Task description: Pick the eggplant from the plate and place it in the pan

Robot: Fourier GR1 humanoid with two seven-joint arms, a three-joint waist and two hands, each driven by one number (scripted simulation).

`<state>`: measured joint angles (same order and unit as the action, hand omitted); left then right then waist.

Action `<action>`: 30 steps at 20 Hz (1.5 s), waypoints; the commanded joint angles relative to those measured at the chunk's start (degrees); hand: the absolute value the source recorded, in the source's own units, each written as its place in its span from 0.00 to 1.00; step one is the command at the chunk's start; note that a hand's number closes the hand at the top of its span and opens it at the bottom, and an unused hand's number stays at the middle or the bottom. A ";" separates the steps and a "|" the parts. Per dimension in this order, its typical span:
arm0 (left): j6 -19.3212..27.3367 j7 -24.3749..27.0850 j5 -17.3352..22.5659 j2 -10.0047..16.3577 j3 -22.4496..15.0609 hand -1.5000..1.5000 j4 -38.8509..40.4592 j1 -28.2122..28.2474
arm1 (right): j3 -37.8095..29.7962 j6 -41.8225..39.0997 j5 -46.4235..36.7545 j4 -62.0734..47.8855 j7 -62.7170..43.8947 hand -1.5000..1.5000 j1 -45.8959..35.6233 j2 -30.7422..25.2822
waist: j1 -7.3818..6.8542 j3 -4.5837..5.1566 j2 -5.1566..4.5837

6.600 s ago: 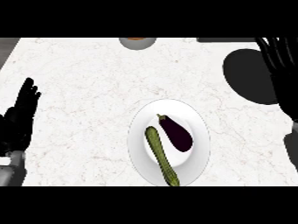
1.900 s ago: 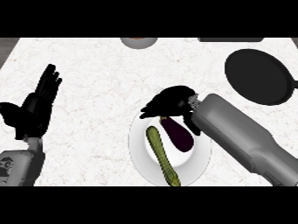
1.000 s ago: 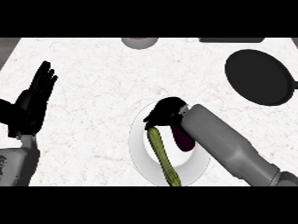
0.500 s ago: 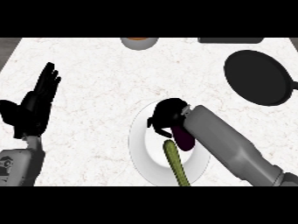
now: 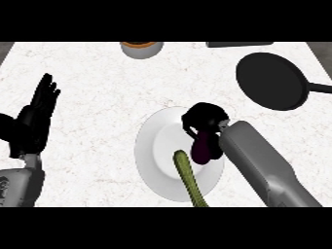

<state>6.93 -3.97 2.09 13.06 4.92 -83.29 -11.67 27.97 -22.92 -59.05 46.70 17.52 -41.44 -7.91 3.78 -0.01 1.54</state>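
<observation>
On plate (image 5: 156,146): eggplant (image 5: 206,148), dark purple, lying on the plate's right half, long axis running roughly away from the robot. Right hand (image 5: 206,118) is on it from the plate's far side, fingers curled round the eggplant's far end, so it's gripping; grey forearm comes in from beyond the plate's lower right and crosses its right rim. Can't tell if the eggplant is lifted off the plate surface or resting on it. Green cucumber (image 5: 187,174) sits just left of the eggplant's near end, angled toward the plate's near rim and sticking out past it; whether the two touch isn't clear. Pan (image 5: 269,80), black, sits well apart from the plate, up and to its right, handle (image 5: 330,88) pointing right, nothing inside. Left hand (image 5: 28,127) is well left of the plate, open, fingers straight and up, resting. Bowl (image 5: 141,48) is far beyond the plate at the counter's (image 5: 103,87) back edge.
</observation>
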 commanded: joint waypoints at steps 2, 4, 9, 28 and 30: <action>0.42 -0.33 0.75 0.59 1.71 0.50 -0.49 2.36 | -11.46 10.36 2.76 6.16 -19.23 1.00 4.55 2.16 | 2.16 0.03 0.89; -0.12 -0.22 0.79 0.79 1.54 0.50 -0.11 1.64 | -12.77 17.24 1.47 11.83 -23.29 1.00 4.83 3.43 | 1.68 0.02 0.42; -1.54 0.36 1.64 2.33 2.74 0.50 -0.21 1.60 | -11.87 20.81 -0.69 29.30 -33.04 1.00 10.92 6.49 | 0.52 0.10 0.00; -2.54 0.95 -0.59 -1.17 -1.57 0.50 -1.47 -0.56 | -41.44 26.12 14.05 25.60 -23.99 1.00 9.00 -8.05 | -4.66 -0.03 -1.89; -1.52 -1.61 -0.59 -1.52 -1.47 0.50 -1.29 -3.74 | -46.45 27.14 17.03 19.15 -19.93 1.00 6.32 -11.98 | -4.88 -0.09 -2.12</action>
<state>5.10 -3.91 1.60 11.73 3.64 -84.07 -13.00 -11.90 1.30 -44.30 76.96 -9.07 -31.46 -14.27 -0.45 -0.04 -0.25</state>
